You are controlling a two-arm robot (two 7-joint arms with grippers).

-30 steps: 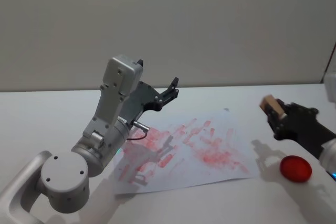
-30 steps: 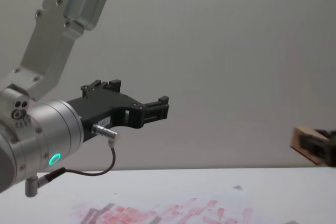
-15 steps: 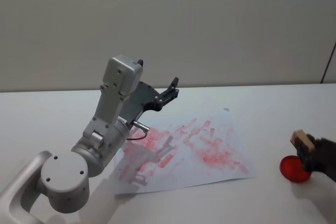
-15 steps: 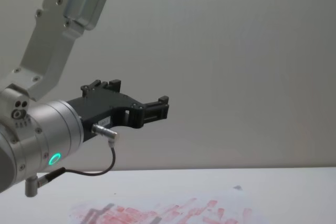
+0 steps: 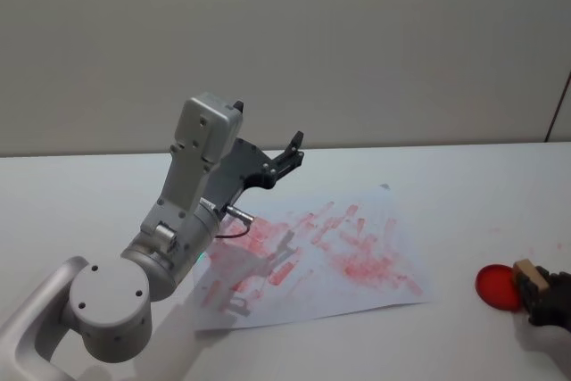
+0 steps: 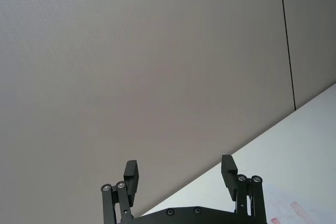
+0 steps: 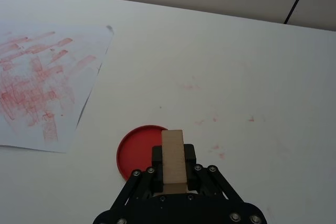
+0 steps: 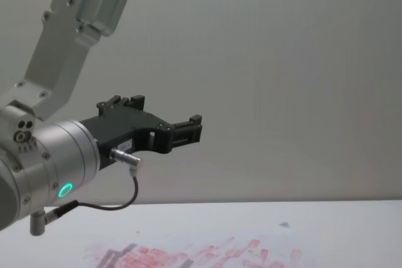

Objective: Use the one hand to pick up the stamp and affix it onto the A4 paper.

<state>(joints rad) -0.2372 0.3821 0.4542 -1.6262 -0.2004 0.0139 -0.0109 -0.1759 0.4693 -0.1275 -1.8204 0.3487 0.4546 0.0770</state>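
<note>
Left hand (image 5: pixel 292 149) is raised above the far left part of the desk (image 5: pixel 80 194), its notched black fingers spread wide and holding nothing; its silver wrist with a green glowing ring hangs parked over the near left edge of the A4 paper (image 5: pixel 357 287). That white sheet lies flat in the middle of the desk, covered in smeared rows of red rectangular prints. To its right, well apart from the sheet's edge, sits a round red ink pad (image 5: pixel 495 285). Right hand (image 7: pixel 172 174), low at the right edge of the head view, is clamped on the stamp (image 7: pixel 172 160), a light tan wooden block that stands up between its fingers, just beside or over the pad's right rim.

Judging from this, the stamp is being put down at the pad. The risks: the block sits off the pad's centre, so it may settle unevenly or tip the pad; a slipping grip could tilt the stamp; and with so many prints already there, a new one may land over old ones and smear.
</note>
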